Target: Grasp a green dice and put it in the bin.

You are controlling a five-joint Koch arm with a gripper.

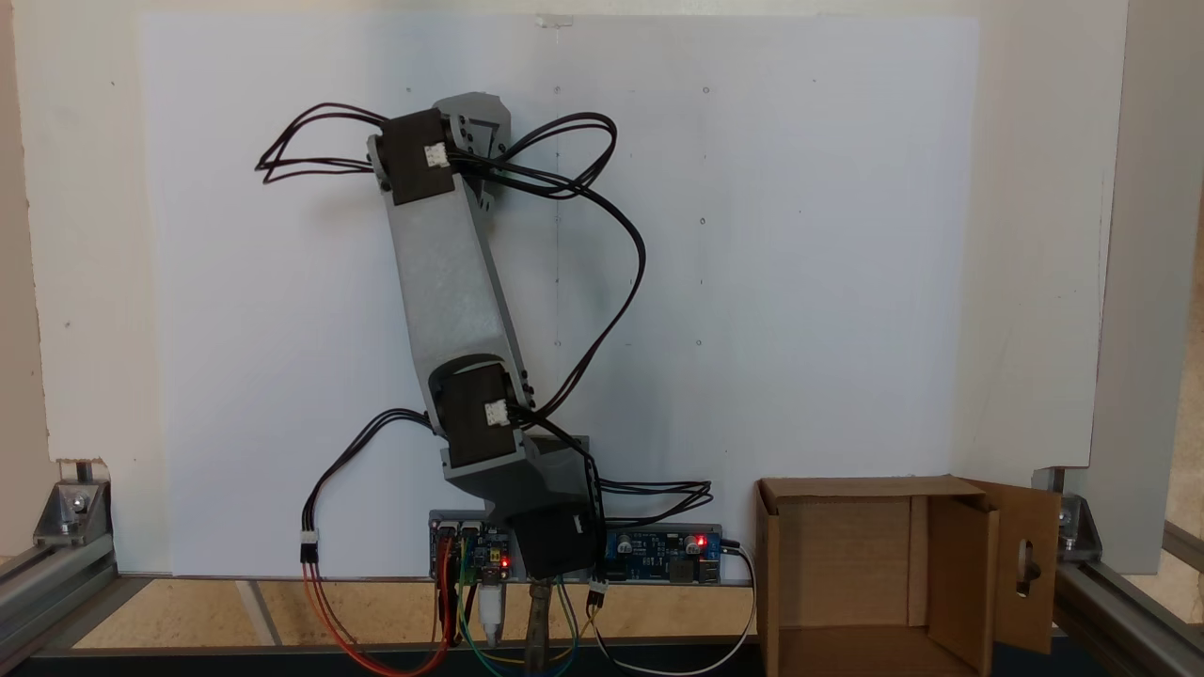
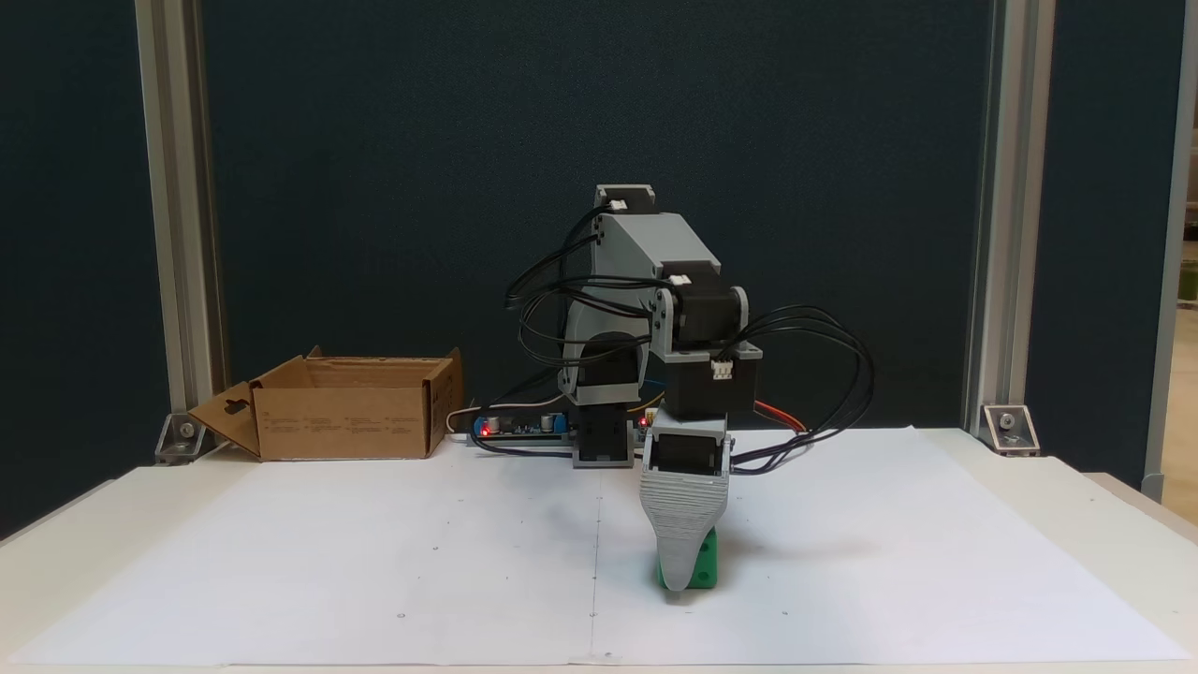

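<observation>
The green dice [image 2: 704, 567] rests on the white paper, right of centre and near the front in a fixed view. My gripper [image 2: 679, 573] points straight down at it. The broad grey finger [image 2: 684, 524] covers the cube's left part, and the other jaw is hidden behind it. From above, the arm reaches out over the paper and the gripper [image 1: 478, 120] hides the dice. The bin [image 2: 337, 421] is a brown cardboard box at the back left beside the arm's base; in the other fixed view the bin [image 1: 828, 555] stands open at the lower right, with a slotted flap.
Circuit boards [image 1: 658, 555] with red lights and loose wires sit at the arm's base. Black cables loop out on both sides of the arm. Aluminium frame posts [image 2: 178, 234] stand at the table corners. White paper [image 1: 800, 282] covers the table.
</observation>
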